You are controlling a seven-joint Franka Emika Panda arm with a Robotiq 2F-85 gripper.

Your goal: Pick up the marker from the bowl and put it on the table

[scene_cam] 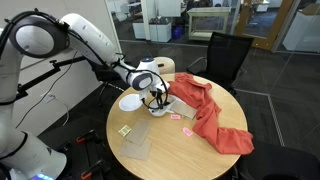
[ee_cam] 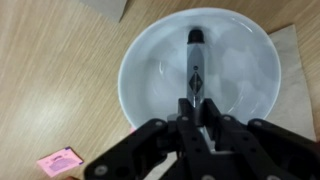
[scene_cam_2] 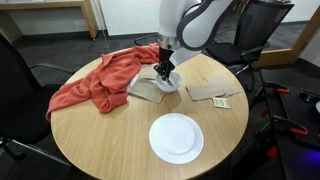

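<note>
The dark marker (ee_cam: pixel 195 65) lies in the white bowl (ee_cam: pixel 150 60), pointing away from me. In the wrist view my gripper (ee_cam: pixel 197 108) reaches down into the bowl, and its two fingers are closing on the marker's near end. In both exterior views the gripper (scene_cam: pixel 155 97) (scene_cam_2: pixel 165 72) sits low over the bowl (scene_cam: pixel 160 110) (scene_cam_2: pixel 172 88), near the middle of the round, light wood table (scene_cam: pixel 170 150) (scene_cam_2: pixel 100 140). The marker itself is too small to make out in those views.
A red cloth (scene_cam: pixel 210 115) (scene_cam_2: pixel 100 78) lies beside the bowl. A flat white plate (scene_cam: pixel 130 102) (scene_cam_2: pixel 176 137) is on the table. A small pink item (ee_cam: pixel 60 160) lies near the bowl. Brown napkins (scene_cam_2: pixel 208 92) (scene_cam: pixel 135 147) lie nearby. Chairs stand around the table.
</note>
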